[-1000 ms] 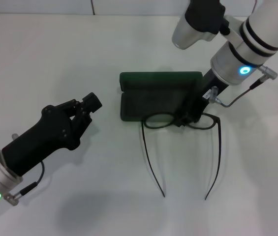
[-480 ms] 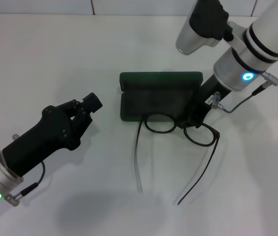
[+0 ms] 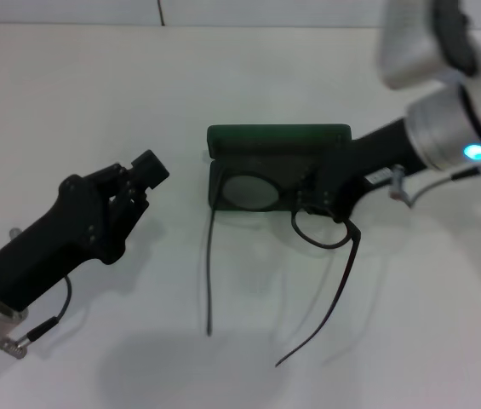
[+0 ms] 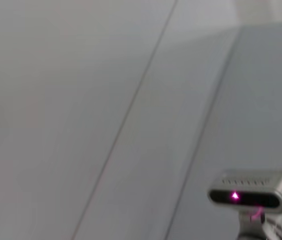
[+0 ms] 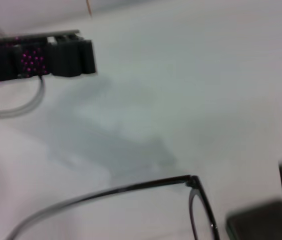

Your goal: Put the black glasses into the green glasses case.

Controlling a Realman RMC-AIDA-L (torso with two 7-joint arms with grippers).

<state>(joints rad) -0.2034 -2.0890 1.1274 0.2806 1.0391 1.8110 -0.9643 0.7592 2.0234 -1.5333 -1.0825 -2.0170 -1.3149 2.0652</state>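
Note:
The green glasses case [image 3: 278, 136] lies open at the table's middle, lid up at the back; a corner of it shows in the right wrist view [image 5: 260, 222]. My right gripper [image 3: 315, 198] is shut on the black glasses [image 3: 329, 239] near the bridge and holds them tilted. One lens [image 3: 251, 191] is over the case's dark tray; the other hangs off its front right corner. Both temple arms trail toward the near edge. The right wrist view shows one rim and temple [image 5: 200, 205]. My left gripper [image 3: 142, 173] is shut and empty, parked left of the case.
White table [image 3: 95, 85] all around. The left arm's black body [image 3: 53, 239] slants across the near left. The left gripper also shows in the right wrist view [image 5: 56, 57]. The left wrist view shows only a wall and a small grey camera unit [image 4: 253, 189].
My right gripper has swung the glasses left and back, so one lens now sits over the case. The temple arms swept left. The left arm drifted slightly left.

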